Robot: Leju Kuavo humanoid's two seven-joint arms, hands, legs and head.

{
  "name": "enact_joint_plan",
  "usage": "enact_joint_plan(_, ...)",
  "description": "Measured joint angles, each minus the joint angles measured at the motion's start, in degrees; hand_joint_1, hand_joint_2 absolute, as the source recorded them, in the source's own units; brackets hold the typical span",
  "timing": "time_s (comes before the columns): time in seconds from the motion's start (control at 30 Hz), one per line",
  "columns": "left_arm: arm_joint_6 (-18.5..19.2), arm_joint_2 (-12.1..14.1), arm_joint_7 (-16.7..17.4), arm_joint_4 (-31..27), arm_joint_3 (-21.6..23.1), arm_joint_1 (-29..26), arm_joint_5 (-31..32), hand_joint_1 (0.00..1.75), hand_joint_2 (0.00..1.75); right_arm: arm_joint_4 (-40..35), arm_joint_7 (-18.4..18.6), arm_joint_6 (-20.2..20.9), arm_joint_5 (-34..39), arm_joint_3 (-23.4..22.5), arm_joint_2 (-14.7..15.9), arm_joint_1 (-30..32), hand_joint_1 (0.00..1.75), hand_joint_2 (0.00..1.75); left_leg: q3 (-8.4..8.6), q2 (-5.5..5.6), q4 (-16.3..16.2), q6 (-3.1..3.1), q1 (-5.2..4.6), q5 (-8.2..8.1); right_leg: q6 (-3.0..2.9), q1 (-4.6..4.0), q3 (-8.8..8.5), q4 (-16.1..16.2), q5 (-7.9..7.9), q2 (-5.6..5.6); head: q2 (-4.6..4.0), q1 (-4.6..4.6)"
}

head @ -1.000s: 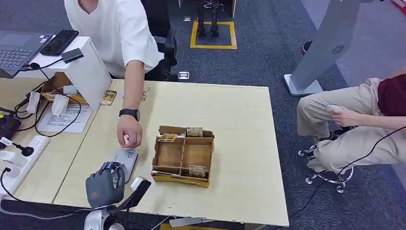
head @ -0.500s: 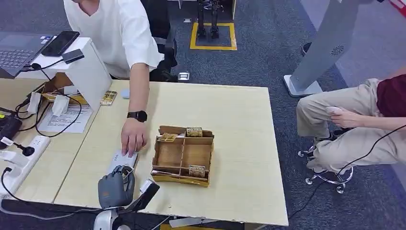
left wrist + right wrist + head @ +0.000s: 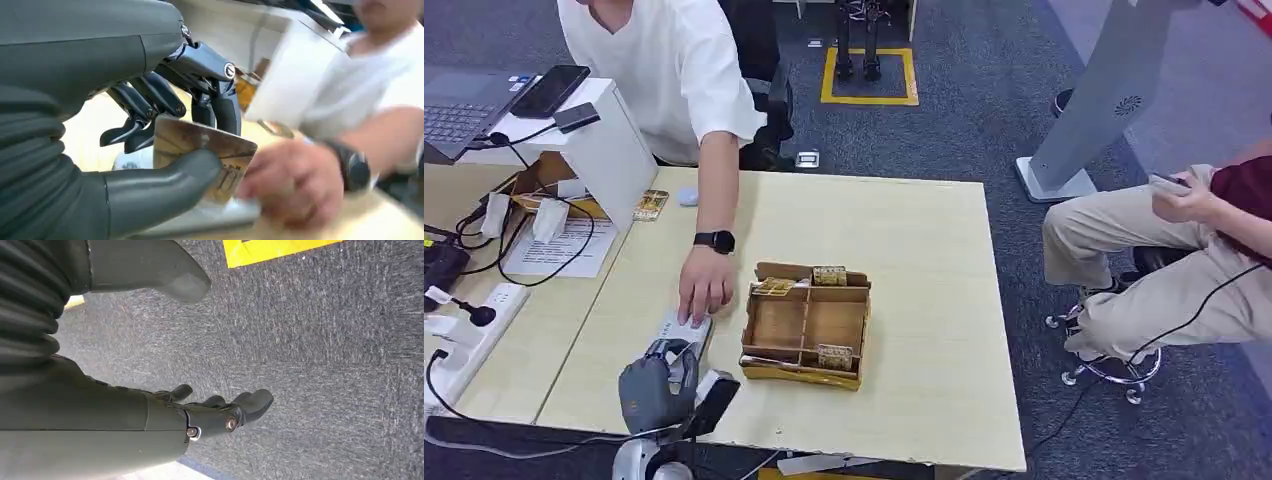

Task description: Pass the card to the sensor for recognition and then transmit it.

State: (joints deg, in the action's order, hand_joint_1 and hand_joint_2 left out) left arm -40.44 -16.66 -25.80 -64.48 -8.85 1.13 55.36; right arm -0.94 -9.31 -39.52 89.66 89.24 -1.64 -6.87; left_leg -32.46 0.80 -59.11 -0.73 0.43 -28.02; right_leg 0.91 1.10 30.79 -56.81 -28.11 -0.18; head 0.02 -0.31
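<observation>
The left hand (image 3: pixel 165 150) has the card (image 3: pixel 202 150) pinched flat between its thumb and the dark fingers above, face tilted down toward the table, which looks like the way you'd offer it to a reader. From the head view, that left hand (image 3: pixel 659 385) sits at the near edge of the table (image 3: pixel 924 300), and just past its fingers lies the pale grey sensor (image 3: pixel 682 330), so the card hangs right at the reader's near end, though whether it touches I can't tell. A person's hand (image 3: pixel 702 295), black watch (image 3: pixel 714 241) on the wrist, rests on the far end of the sensor, probably steadying it or waiting to take the card. Beside them the wooden tray (image 3: pixel 807 325) holds more cards in its compartments, within easy reach. The right hand (image 3: pixel 210 415) hangs low over grey carpet, fingers loosely apart with nothing in them, kept out of the way. I'd say the reading step is in hand and the handover not yet done
</observation>
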Motion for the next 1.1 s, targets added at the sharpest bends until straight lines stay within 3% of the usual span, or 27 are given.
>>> enact_joint_plan(0.07,0.0,0.0,-6.5,-1.7,-0.2,-0.2,-13.2,1.75,1.75,0.2,-0.1,0.0,0.0,0.0,0.0,0.0,0.00,1.75,-0.04,0.00,0.0,0.01,0.02,0.00,0.00,-0.01,0.06,0.0,0.00,0.00,0.00,0.00)
enact_joint_plan(0.13,0.0,0.0,-10.5,-3.5,-0.2,-0.3,-23.2,1.75,1.75,0.4,-0.4,0.0,-0.2,0.0,0.0,0.0,0.00,1.75,-0.08,0.01,0.0,-0.01,0.02,0.02,0.00,-0.01,0.12,0.0,0.00,0.00,0.00,0.02)
enact_joint_plan(0.2,0.2,-0.1,-12.6,-5.8,0.1,-0.4,-34.4,1.75,1.75,0.6,-0.5,0.0,-0.5,-0.3,0.0,0.0,0.00,1.75,-0.09,-0.04,0.0,-0.01,0.02,0.02,0.00,-0.01,0.17,0.0,0.00,0.08,-0.02,0.02)
enact_joint_plan(0.27,0.2,-0.2,-12.8,-8.3,1.4,-0.4,-39.7,1.75,1.75,0.7,-0.7,0.0,-0.9,-0.4,0.0,0.2,0.00,1.75,-0.16,0.01,0.0,-0.01,0.02,0.02,0.00,0.00,0.21,0.0,0.00,0.01,-0.02,0.04)
enact_joint_plan(0.43,0.2,-0.1,-10.5,-13.0,4.7,-0.2,-37.9,1.75,1.75,0.9,-0.6,0.0,-1.8,-0.4,0.0,0.2,0.00,1.75,-0.17,-0.04,0.0,-0.02,0.01,0.01,0.01,0.02,0.24,0.0,0.01,0.09,0.00,0.02)
enact_joint_plan(0.73,0.3,0.0,-8.6,-15.3,5.2,-0.1,-35.0,1.75,1.75,0.9,-0.2,0.0,-2.9,-0.4,0.0,0.1,0.00,1.75,-0.17,-0.09,0.0,-0.02,0.00,0.01,0.00,0.00,0.30,0.0,0.00,0.11,0.00,0.02)
enact_joint_plan(0.93,0.4,0.4,-2.0,-13.4,5.9,4.6,-37.0,1.75,1.75,0.9,0.4,0.0,-5.1,-0.4,0.0,-0.3,0.00,1.75,-0.21,-0.05,0.0,0.00,0.01,0.04,0.05,0.00,0.28,0.0,0.05,0.08,0.00,0.02)
enact_joint_plan(1.1,1.0,0.0,-0.9,-8.7,8.7,9.4,-41.5,1.75,1.75,0.9,1.0,0.0,-5.7,-0.3,-0.2,-1.0,0.00,1.75,-0.21,-0.01,0.0,-0.04,0.00,0.06,0.07,0.03,0.23,0.0,0.08,0.05,-0.02,0.02)
